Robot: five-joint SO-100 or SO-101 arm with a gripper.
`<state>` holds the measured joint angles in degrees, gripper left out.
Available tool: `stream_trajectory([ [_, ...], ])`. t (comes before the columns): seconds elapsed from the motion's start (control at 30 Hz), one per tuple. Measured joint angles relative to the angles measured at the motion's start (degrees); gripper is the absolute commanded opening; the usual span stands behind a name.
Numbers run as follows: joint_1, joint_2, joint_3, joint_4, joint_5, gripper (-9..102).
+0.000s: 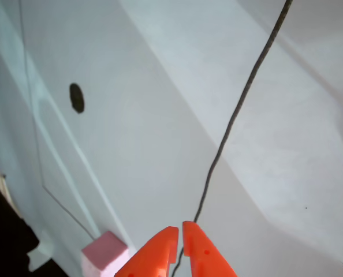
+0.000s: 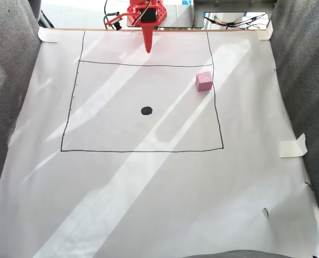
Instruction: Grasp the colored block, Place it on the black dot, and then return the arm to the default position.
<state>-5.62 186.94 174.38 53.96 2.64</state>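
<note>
In the fixed view, a small pale pink foam cube sits on a large white paper sheet, touching the right-hand line of a thin black drawn rectangle, near its upper right corner. A small solid black oval dot lies flat inside that rectangle, near its middle and well apart from the cube. At the top edge of this view the bright orange plastic two-finger gripper hangs point-down above the paper, outside the rectangle's upper line, its fingers pressed together into one narrow spike with nothing between them. Behind it are red and black wires, and strips of pale tape hold the paper to grey fabric at the sides. The other view looks along the gripper itself: two orange pointed fingers meet at their tips at the bottom edge, closed and empty. Here the pink cube appears at the lower left, just beside the fingers but not touching them, and the black dot sits far up on the left. A thin dark drawn line runs across the paper in this view.
</note>
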Motion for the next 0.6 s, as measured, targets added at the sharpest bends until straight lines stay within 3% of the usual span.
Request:
stream_trajectory([
  [0.6, 0.44, 0.0, 0.0, 0.0, 0.53, 0],
])
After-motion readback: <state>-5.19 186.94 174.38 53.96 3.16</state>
